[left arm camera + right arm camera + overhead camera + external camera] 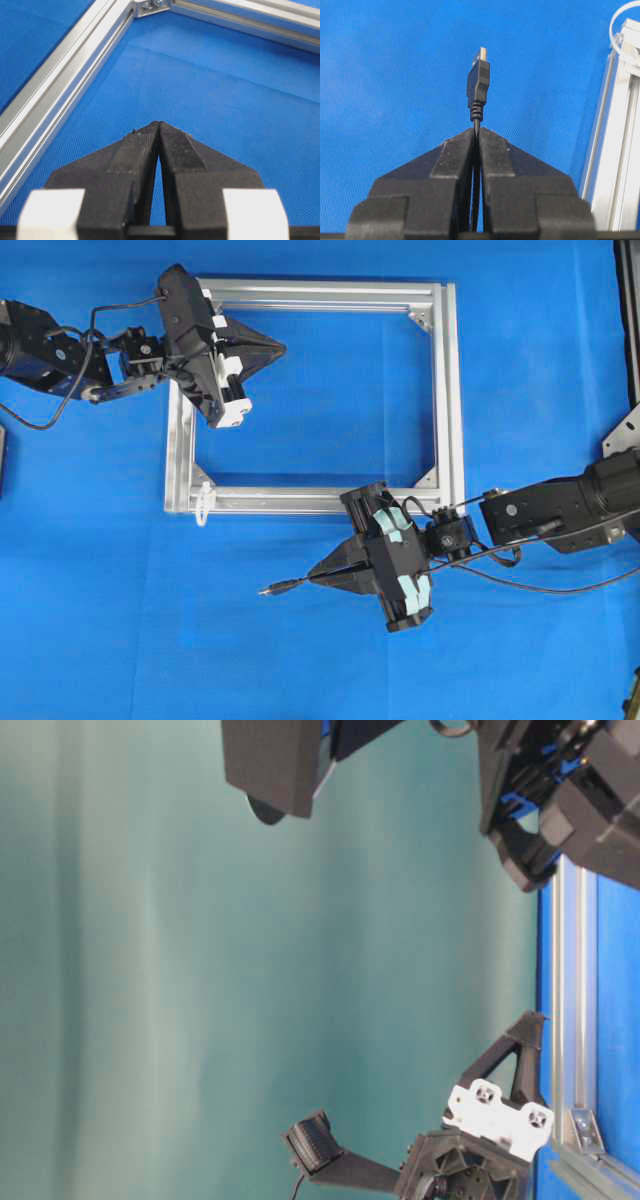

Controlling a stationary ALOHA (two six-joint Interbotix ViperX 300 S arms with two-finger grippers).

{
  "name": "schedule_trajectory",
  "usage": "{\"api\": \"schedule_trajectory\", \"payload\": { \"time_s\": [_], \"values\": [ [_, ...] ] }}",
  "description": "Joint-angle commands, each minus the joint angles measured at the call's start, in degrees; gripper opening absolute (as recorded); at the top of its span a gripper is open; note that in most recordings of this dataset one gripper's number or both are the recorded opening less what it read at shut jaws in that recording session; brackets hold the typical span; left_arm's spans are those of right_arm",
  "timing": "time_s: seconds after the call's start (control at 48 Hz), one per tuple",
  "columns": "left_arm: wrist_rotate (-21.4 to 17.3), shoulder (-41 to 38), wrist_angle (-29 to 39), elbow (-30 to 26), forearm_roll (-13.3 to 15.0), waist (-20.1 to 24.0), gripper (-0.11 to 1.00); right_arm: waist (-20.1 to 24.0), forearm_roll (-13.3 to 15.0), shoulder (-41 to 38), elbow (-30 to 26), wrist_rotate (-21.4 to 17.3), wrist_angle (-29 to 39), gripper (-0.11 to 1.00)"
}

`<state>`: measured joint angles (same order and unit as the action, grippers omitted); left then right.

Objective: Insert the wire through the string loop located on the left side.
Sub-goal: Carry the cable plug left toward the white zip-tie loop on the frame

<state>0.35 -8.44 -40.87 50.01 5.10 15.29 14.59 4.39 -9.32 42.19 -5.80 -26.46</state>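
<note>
Blue cloth tabletop [120, 620] (lightly creased); plain teal backdrop [150, 970].

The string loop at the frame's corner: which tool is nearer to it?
Right, narrowly. The right tool is right of and below the string loop; the left tool is up over the frame's top.

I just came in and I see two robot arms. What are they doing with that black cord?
The right gripper is pinching the wire just behind its plug, with the metal tip sticking out in front. It is over the blue cloth, just outside the aluminium frame. The white string loop sits at the frame's corner, and the plug has not reached it. The left gripper is shut on nothing, over the inside of the frame.
</note>
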Motion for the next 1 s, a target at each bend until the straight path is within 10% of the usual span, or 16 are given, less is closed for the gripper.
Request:
{"api": "schedule_trajectory", "payload": {
  "time_s": [0.0, 0.979],
  "values": [
    [0.09, 1.93, -0.18, -0.44, -0.09, -0.09, 0.00, 0.09, 0.00, 1.93, -0.62, -0.09, -0.18, 0.00],
    [0.09, 2.02, -0.18, -0.09, -0.09, -0.18, 0.00, -12.22, 0.00, 1.93, 1.32, 0.00, -1.23, 0.00]
  ]
}}
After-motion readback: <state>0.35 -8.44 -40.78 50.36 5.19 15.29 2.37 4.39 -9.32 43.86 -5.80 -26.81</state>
